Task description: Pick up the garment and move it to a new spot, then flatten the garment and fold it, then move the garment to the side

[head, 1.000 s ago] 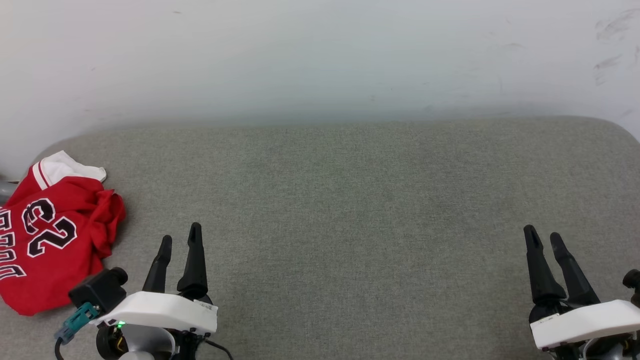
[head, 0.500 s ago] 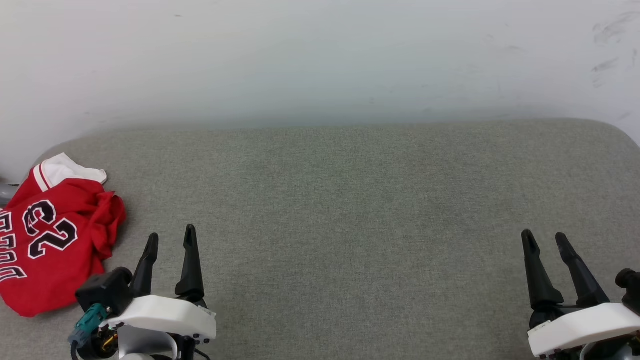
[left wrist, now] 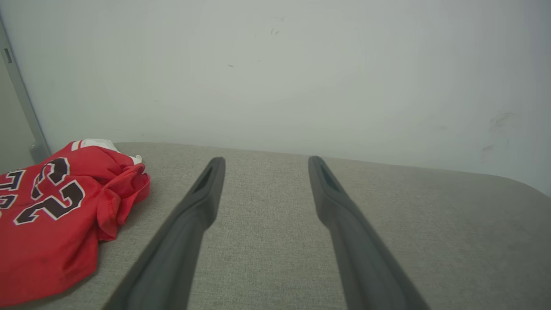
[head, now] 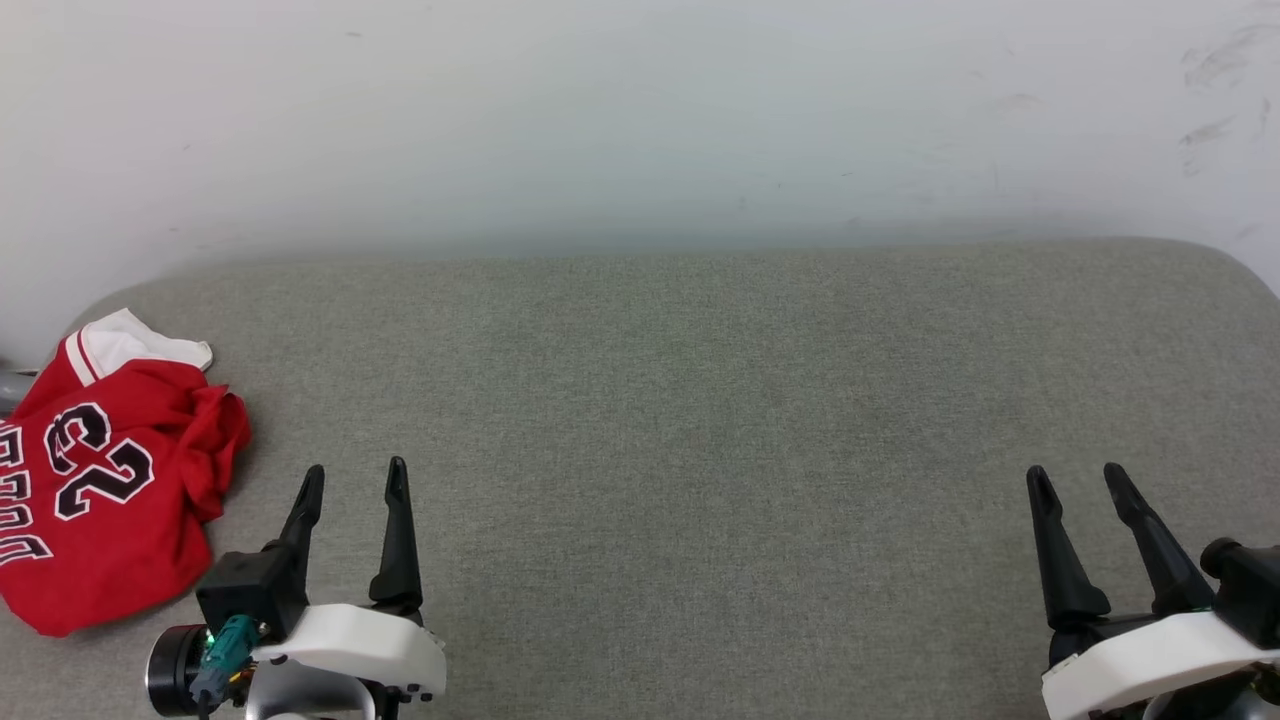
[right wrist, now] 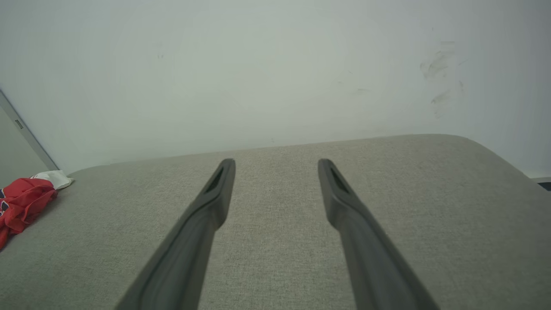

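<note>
The garment [head: 100, 480], a red jersey with a black "23" and a white sleeve, lies crumpled at the far left of the grey cushion; the same red cloth [left wrist: 56, 215] sits left of my left fingers and shows small at the left edge [right wrist: 21, 202] of the right wrist view. My left gripper [head: 355, 478] stands open just right of the garment, apart from it, nothing between its fingers [left wrist: 206, 189]. My right gripper [head: 1078, 480] is open at the lower right, far from the garment, holding nothing.
A wide grey fabric cushion [head: 700, 400] spreads from the garment to the right, with rounded corners at the back. A pale wall [head: 640, 120] rises directly behind it. A grey vertical frame [left wrist: 21, 103] stands by the left end.
Both grippers stayed open. The left gripper turned a little and drew slightly back; the right one shifted slightly left. The garment has not moved.
</note>
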